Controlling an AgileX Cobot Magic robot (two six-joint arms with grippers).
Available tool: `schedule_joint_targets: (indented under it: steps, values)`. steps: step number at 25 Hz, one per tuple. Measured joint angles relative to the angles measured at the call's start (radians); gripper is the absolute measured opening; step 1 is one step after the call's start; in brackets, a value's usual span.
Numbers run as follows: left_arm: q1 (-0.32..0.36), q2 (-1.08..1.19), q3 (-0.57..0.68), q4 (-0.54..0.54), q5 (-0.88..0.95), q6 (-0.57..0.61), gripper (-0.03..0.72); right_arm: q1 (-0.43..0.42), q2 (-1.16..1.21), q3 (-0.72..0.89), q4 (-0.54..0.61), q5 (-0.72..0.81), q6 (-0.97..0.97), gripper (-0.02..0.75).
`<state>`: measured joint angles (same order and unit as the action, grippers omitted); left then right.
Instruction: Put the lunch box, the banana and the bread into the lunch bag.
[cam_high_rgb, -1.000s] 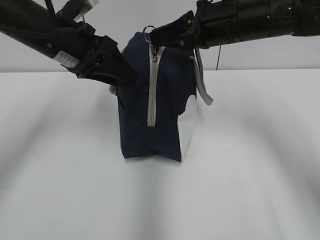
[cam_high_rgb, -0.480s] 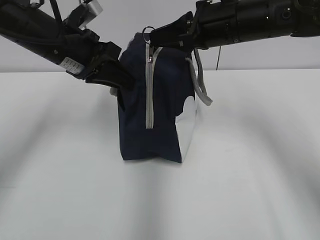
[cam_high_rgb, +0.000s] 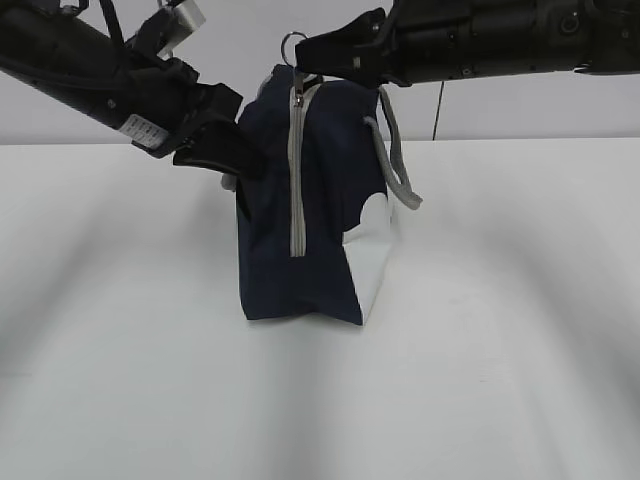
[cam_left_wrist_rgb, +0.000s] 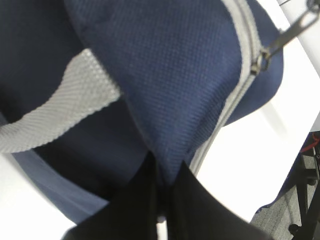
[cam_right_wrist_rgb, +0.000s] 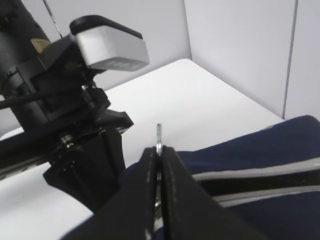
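Note:
The navy lunch bag (cam_high_rgb: 335, 150) stands on end in the middle of the white table, its grey zipper (cam_high_rgb: 297, 170) facing the camera. My right gripper (cam_high_rgb: 300, 62) is shut on the zipper's ring pull (cam_high_rgb: 292, 42) at the bag's top; the right wrist view shows the ring pull (cam_right_wrist_rgb: 159, 136) pinched between the jaws (cam_right_wrist_rgb: 159, 150). My left gripper (cam_high_rgb: 250, 165) is shut on the bag's fabric at its upper left; the left wrist view shows navy cloth (cam_left_wrist_rgb: 165, 90) caught between the jaws (cam_left_wrist_rgb: 165, 170). The lunch box, banana and bread are out of view.
A grey strap handle (cam_high_rgb: 395, 160) hangs off the bag's right side. A white end panel (cam_high_rgb: 372, 255) faces right at the bottom. The white table (cam_high_rgb: 500, 330) spreads all round the bag, with a pale wall behind.
The right gripper has lifted the ring pull slightly and the bag's top has risen and straightened. The left gripper has closed, holding the fabric.

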<state>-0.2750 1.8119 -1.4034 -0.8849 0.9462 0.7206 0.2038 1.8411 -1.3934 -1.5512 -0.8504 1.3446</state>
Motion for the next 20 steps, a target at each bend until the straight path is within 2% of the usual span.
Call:
schedule_joint_targets:
  steps: [10, 20]
  values:
    - [0.001, 0.000, 0.000, 0.002, 0.022, 0.000, 0.003, 0.000, 0.002, -0.016, 0.059, 0.043, -0.019, -0.016]
    - [0.001, 0.000, 0.000, 0.017, 0.032, 0.000, 0.002, 0.000, 0.083, -0.130, 0.060, 0.055, -0.010, -0.016]
